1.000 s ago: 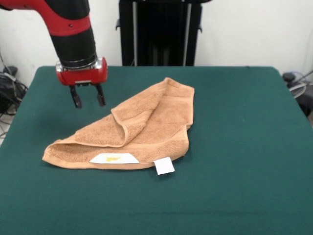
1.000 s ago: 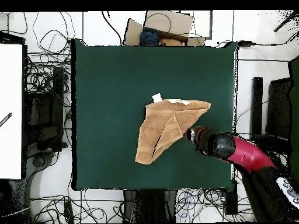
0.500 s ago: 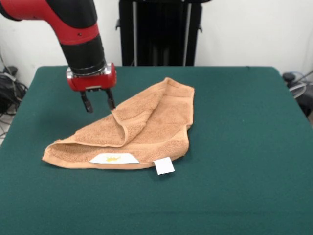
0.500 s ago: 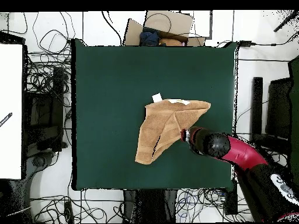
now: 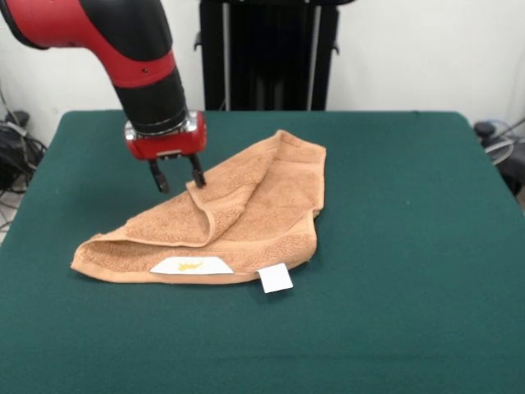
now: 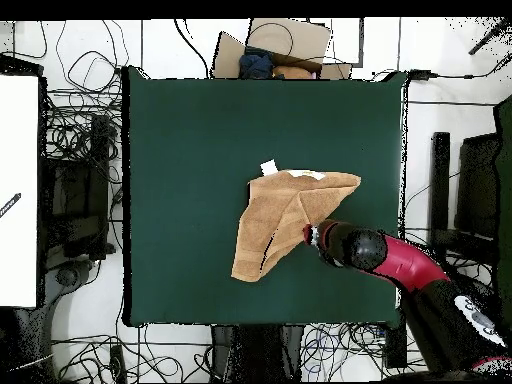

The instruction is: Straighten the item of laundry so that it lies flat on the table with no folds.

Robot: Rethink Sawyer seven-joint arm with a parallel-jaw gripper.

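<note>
While overhead hides pincer (image 5: pixel 180 174), front shows it spread beside towel (image 5: pixel 238 213).

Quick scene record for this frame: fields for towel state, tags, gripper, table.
towel: orange-tan towel folded over itself, not flat, a corner flap lying across the middle
tags: white tag with a yellow mark on the near edge; plain white tag at the near corner
gripper: gripper open, fingers pointing down at the folded flap's corner
table: green table, towel left of centre in the front view
</note>
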